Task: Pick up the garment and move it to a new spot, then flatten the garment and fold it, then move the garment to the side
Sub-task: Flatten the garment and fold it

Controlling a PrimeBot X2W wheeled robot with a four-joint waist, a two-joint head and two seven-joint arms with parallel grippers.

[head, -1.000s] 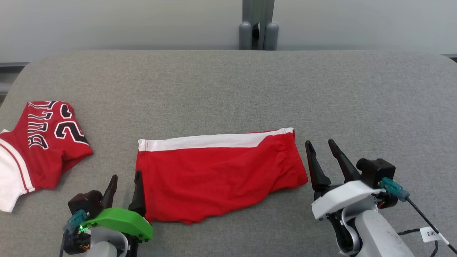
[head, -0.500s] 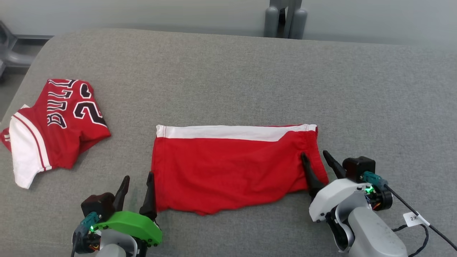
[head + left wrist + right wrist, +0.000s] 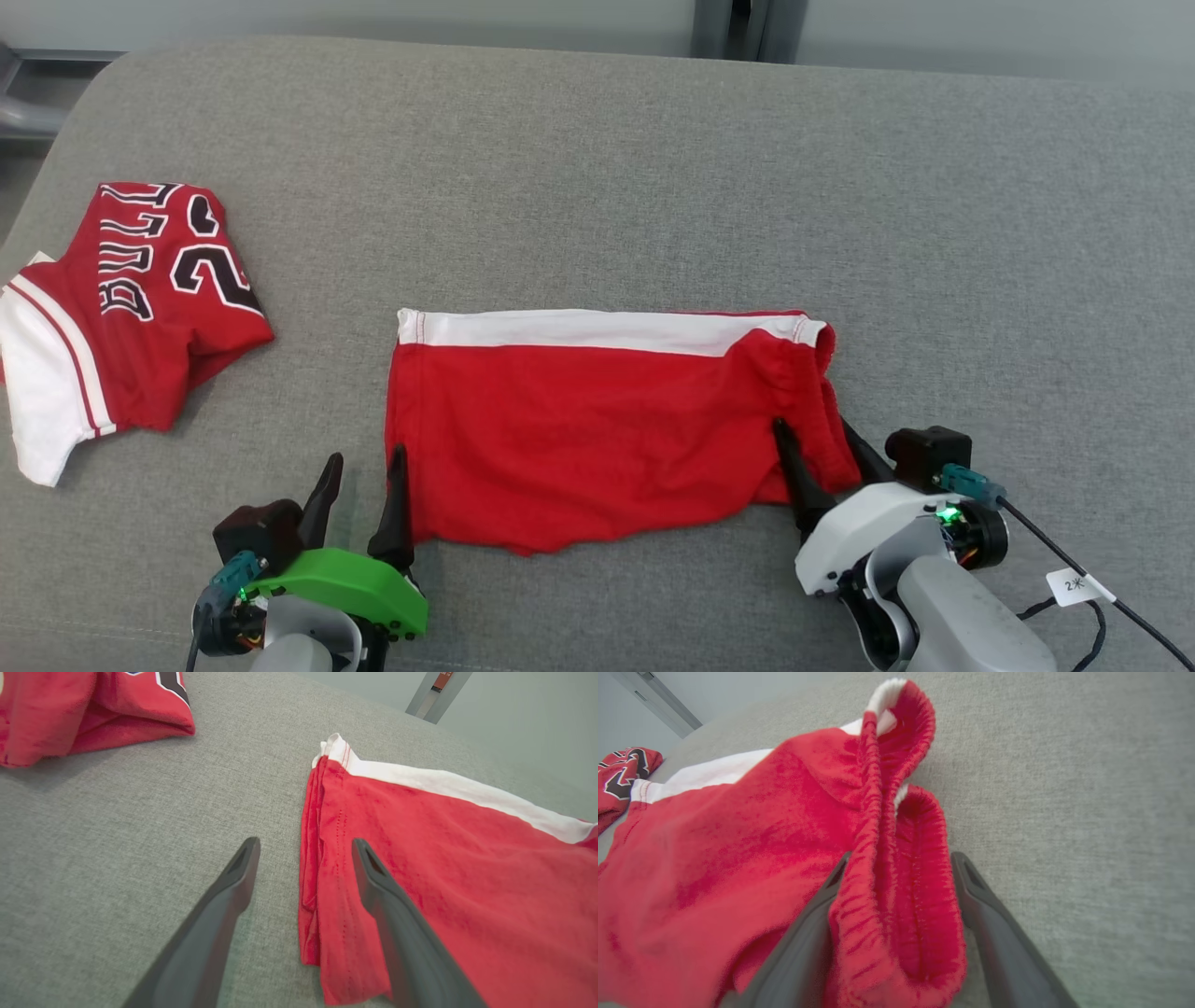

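**Fingers spread at both ends of the shorts, no grip closed yet**

Fingers: the left gripper (image 3: 367, 455) is spread wide and straddles the left edge of the red cloth shorts with a white band (image 3: 579, 420). One finger is over the cloth, the other over the bare grey woven fabric table top (image 3: 653, 187). The right gripper (image 3: 810, 429) is also spread. The gathered elastic waistband stands bunched up between its fingers, and nothing is pinched yet.

Location: the shorts lie mid-table, near the front edge, white band along the far side. They are mostly smooth, and stacked layers show at the left edge in the left wrist view.

Progress (judgement): the garment looks placed, flattened and folded at least once. A right-gripper grasp is being set up, but I cannot tell whether it is for another fold or for the move aside. That move is still to do.

Also noted: a folded red basketball jersey with black-and-white lettering (image 3: 140, 308) lies at far left, well apart.
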